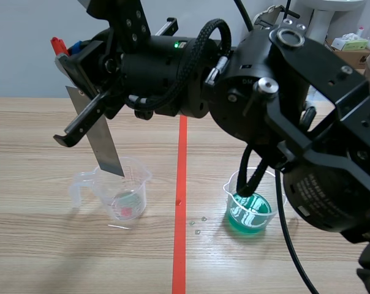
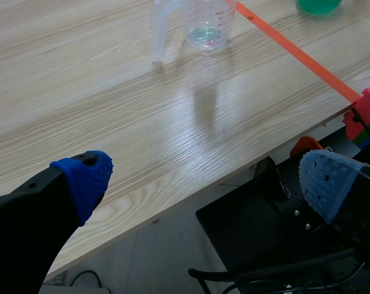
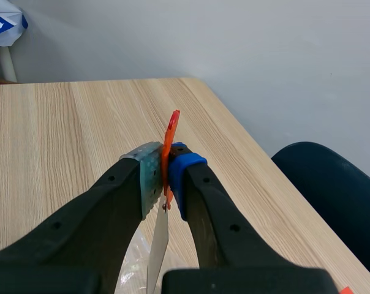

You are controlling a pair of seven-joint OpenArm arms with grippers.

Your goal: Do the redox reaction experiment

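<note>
Black, bulky right arm is crossing from the table's right side over the orange-red tape line (image 1: 181,202), cables looping along it. Right gripper (image 1: 68,56) is clamping tight on a thin, flat metal strip (image 1: 105,144); in its wrist view the dotted pads (image 3: 149,177) are pressing both faces, with the strip's orange tip poking up past them and the grey blade (image 3: 157,245) hanging edge-on. Strip is tilting, its squared lower end sitting at the mouth of a clear plastic measuring cup (image 1: 127,196) and not reaching the bottom; contact with the rim cannot be told. Cup has a handle, a spout and red printed marks, is holding a shallow pale film of liquid, and is standing left of the tape line, about midway between the near and far edges of the wood-grain table (image 1: 38,135). Small clear beaker (image 1: 251,211) of green liquid is standing right of the line. Droplets (image 1: 197,223) are lying between the two. Left gripper (image 2: 203,177) is hanging wide open and empty at the table's near edge, blue pads apart, well back from the cup (image 2: 206,21).
</note>
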